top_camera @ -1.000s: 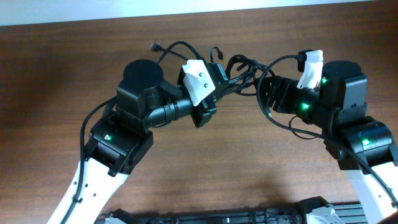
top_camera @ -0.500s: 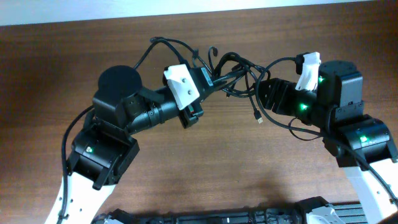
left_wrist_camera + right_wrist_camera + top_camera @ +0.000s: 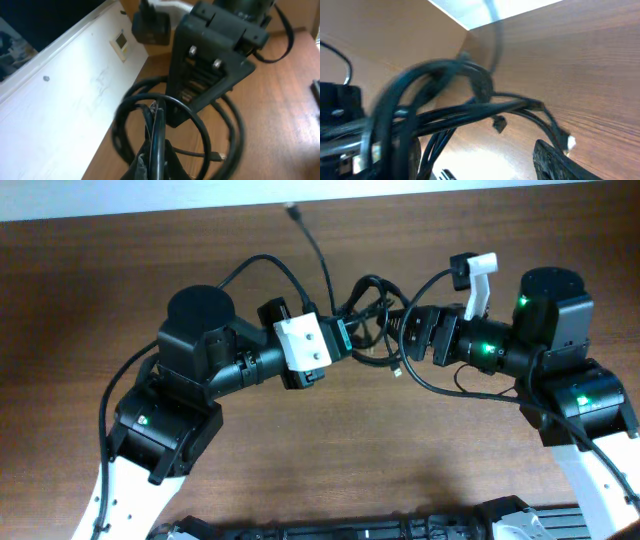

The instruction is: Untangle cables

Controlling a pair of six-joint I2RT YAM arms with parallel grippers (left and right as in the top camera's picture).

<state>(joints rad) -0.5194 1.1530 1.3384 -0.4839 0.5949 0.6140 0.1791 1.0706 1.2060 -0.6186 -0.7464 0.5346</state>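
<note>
- Overhead: two robot arms meet near the far edge of a brown wooden table (image 3: 300, 450), with a bunch of black cables (image 3: 368, 300) strung between them and raised off the wood.
- The left pincer (image 3: 345, 337) reaches in from the left, just past its white camera block (image 3: 305, 345), and is closed on the cables at the left side of the bunch.
- The right pincer (image 3: 400, 328) comes in from the opposite side and touches the same bunch; its jaws are apart, not together on a cord.
- One loose strand (image 3: 315, 250) rises from the tangle toward the back edge of the table and ends in a small connector (image 3: 291, 210).
- A short cord drops from the bunch, and its small plug (image 3: 397, 370) hangs below, between the two pincers.
- Left wrist view: the cords rise from the bottom of the frame into wide overlapping loops (image 3: 160, 115) that circle the lower end of the facing black pincer; a white wall (image 3: 60, 110) runs along the left.
- Right wrist view: several cords run side by side across the frame, blurred at the left, with a dark plug (image 3: 498, 123) dangling under them and one black finger (image 3: 555, 160) showing at the lower right.
</note>
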